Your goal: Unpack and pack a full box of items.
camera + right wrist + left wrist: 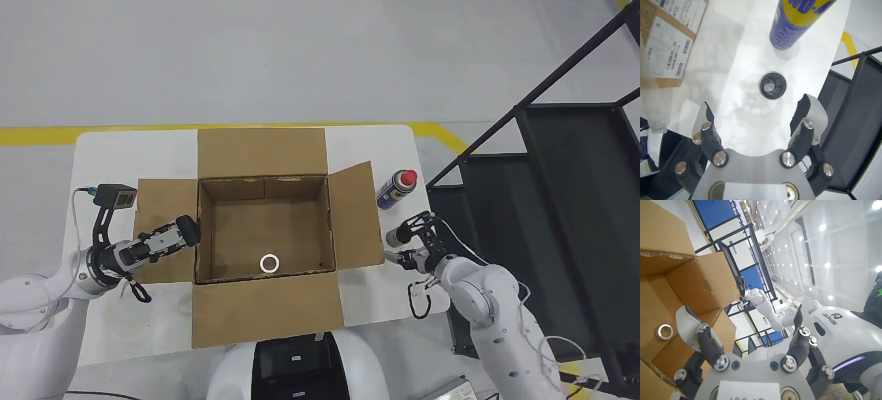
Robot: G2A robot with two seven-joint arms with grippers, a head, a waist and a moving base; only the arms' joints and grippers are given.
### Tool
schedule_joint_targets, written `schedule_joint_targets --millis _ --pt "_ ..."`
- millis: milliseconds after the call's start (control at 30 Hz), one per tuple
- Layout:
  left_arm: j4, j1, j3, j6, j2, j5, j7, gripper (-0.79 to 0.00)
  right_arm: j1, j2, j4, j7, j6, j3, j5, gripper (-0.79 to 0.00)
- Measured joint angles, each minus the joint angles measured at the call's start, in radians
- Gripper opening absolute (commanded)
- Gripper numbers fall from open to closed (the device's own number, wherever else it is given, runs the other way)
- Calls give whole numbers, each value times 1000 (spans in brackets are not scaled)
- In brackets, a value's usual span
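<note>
An open cardboard box (263, 160) stands in the middle of the white table (120, 160) with all its flaps folded out. On its floor lies a metal ring (269, 263) (664, 332). My left gripper (188, 229) (743, 321) hangs over the box's left flap, open and holding nothing, pointed toward the box's inside (677, 291). A blue and yellow spray can (396, 188) (791, 24) stands right of the box. My right gripper (400, 248) (755, 109) is open over the table near the right flap, just short of a small black cylinder (773, 88).
A black metal stair frame (560, 200) stands close against the table's right edge. The right flap with its paper labels (668, 47) sticks out above the table beside my right gripper. A yellow line (60, 133) runs on the floor behind the table.
</note>
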Motion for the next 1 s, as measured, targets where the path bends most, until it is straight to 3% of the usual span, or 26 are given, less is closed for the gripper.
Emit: schedule_joint_targets --millis 433,467,533,600,1000 --pt "0 0 0 0 0 0 0 0 161 -8 214 -2 74 -86 2 0" --pt "0 0 0 0 0 0 0 0 172 -9 228 -8 78 -94 7 -40" --pt "0 0 0 0 0 0 0 0 185 -10 248 -15 78 -102 15 -465" --pt "0 0 0 0 0 0 0 0 199 -11 266 -18 79 -109 18 -785" --pt "0 0 0 0 0 0 0 0 215 -10 290 -24 113 -135 -15 -785"
